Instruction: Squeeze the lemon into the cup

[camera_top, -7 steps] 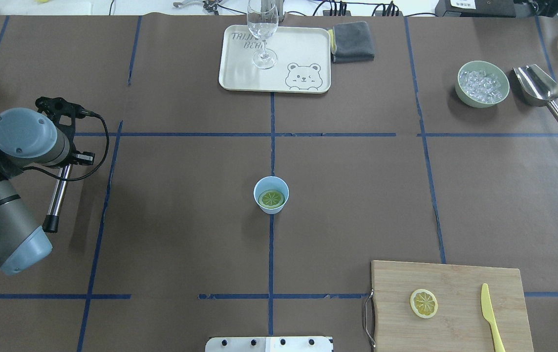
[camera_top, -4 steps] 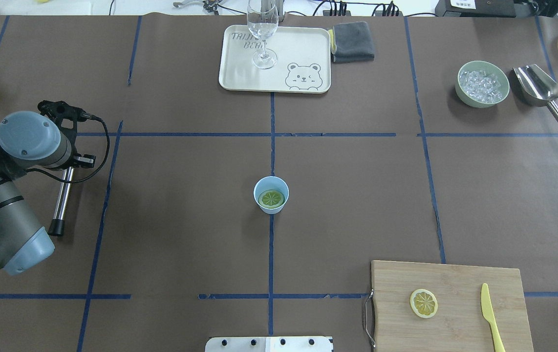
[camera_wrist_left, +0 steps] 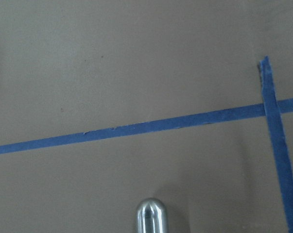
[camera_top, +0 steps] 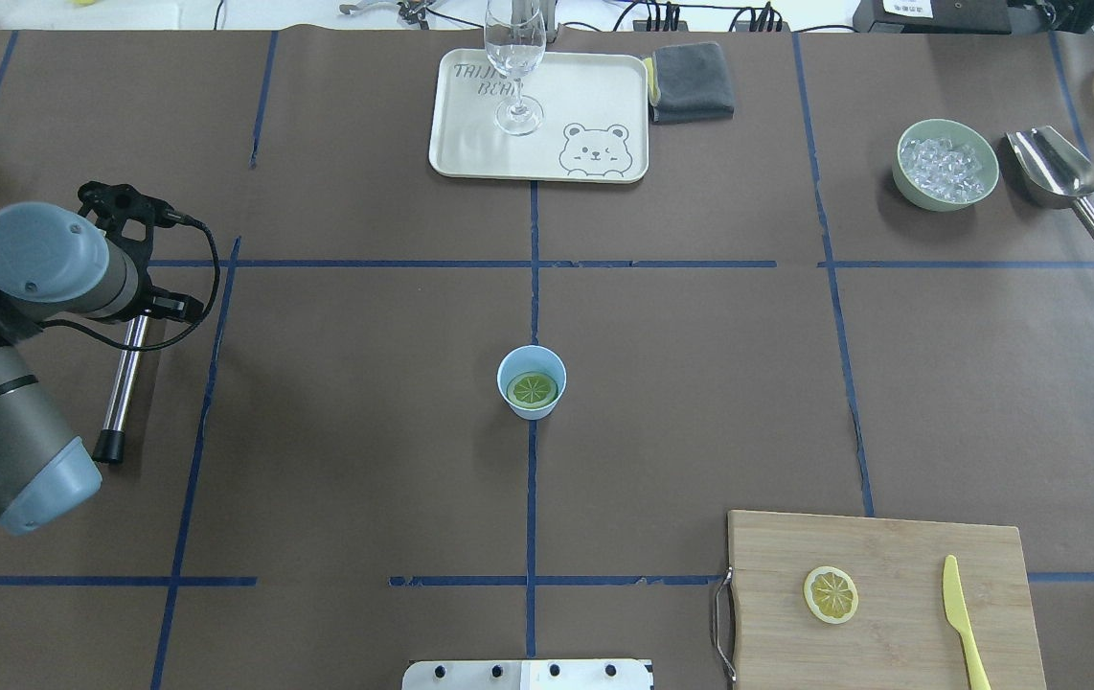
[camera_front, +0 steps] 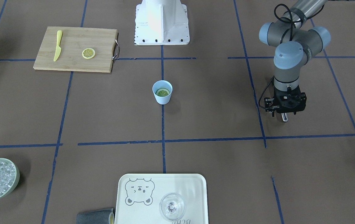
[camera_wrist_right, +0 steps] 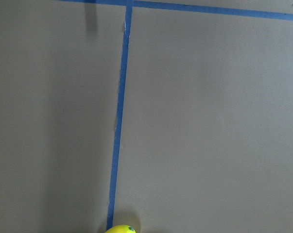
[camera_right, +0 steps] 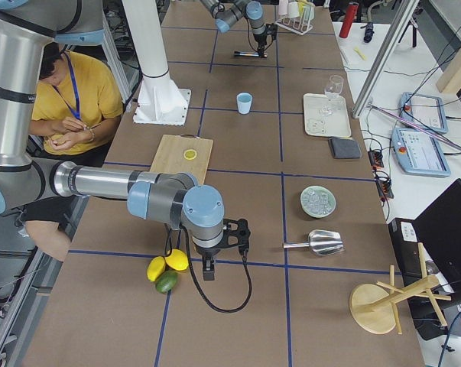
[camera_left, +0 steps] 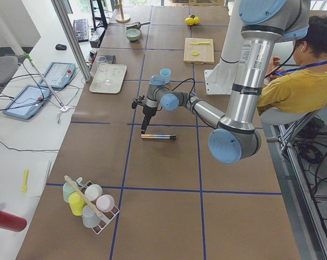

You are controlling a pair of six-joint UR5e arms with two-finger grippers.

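The light-blue cup [camera_top: 532, 369] stands upright at the table's middle, also in the front view [camera_front: 162, 96]. A greenish-yellow slice [camera_top: 533, 389] with a segment pattern lies flat inside it. The lemon [camera_top: 831, 594], a yellow round piece with its cut face up, lies on the wooden cutting board [camera_top: 892, 537], also in the front view [camera_front: 88, 53]. My left gripper [camera_front: 284, 111] points down far left of the cup, over one end of a metal rod [camera_top: 123, 379] that lies flat on the table. My right gripper [camera_right: 208, 274] is far from both; I cannot tell its state.
A yellow toy knife [camera_top: 964, 618] lies on the board. A tray [camera_top: 470, 153] with a clear glass [camera_top: 515, 57] and a grey cloth [camera_top: 693, 81] sit at the back. A green bowl of ice [camera_top: 946, 165] and a metal scoop [camera_top: 1059, 177] are back right. Whole citrus fruits [camera_right: 167, 269] lie by the right gripper.
The left arm first shifted with the rod, then opened its gripper and rose slightly while the rod stayed put on the table. Cup and lemon have not moved.
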